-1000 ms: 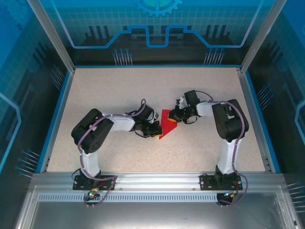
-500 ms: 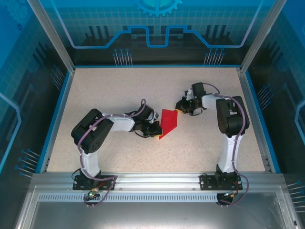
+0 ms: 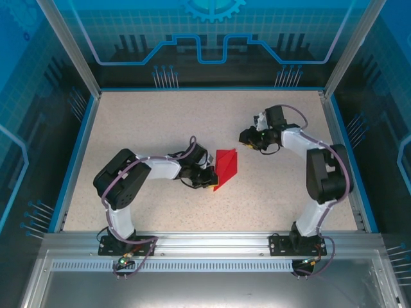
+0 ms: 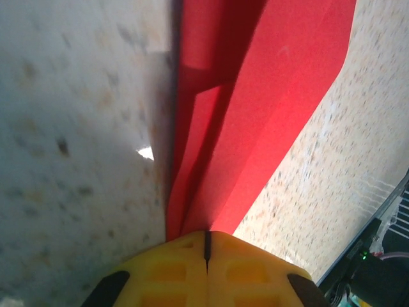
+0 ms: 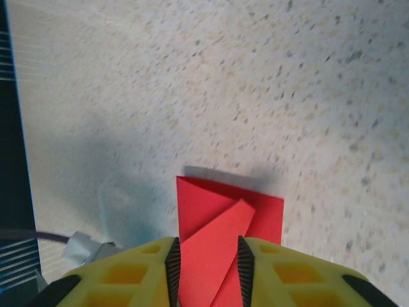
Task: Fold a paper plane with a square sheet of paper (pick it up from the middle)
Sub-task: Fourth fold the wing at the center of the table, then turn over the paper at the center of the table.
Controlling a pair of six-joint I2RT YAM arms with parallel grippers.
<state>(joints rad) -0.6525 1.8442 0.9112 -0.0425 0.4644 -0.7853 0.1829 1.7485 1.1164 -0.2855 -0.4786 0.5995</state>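
Left grip kept, right grip let go.
Near mid-table (image 3: pixel 148 122), left gripper (image 3: pixel 210 179) stays clamped on the folded red paper (image 3: pixel 227 164) at its near tip. Beyond, right gripper (image 3: pixel 244 136), on the paper's far edge a second ago, has withdrawn, jaws apart.

This looks like a robotics lab test cell. A speckled beige table (image 3: pixel 148 128) with a blue rim (image 3: pixel 76 154) sits inside a frame of aluminium posts (image 3: pixel 69 48). It is walled by see-through blue panels (image 3: pixel 270 32) printed with circuit lines and a gear (image 3: pixel 214 8). The left arm (image 3: pixel 138 173) and the right arm (image 3: pixel 321 179), both black and white machines trailing purple cables, are bolted to a slotted metal rail (image 3: pixel 212 240) at the near edge.
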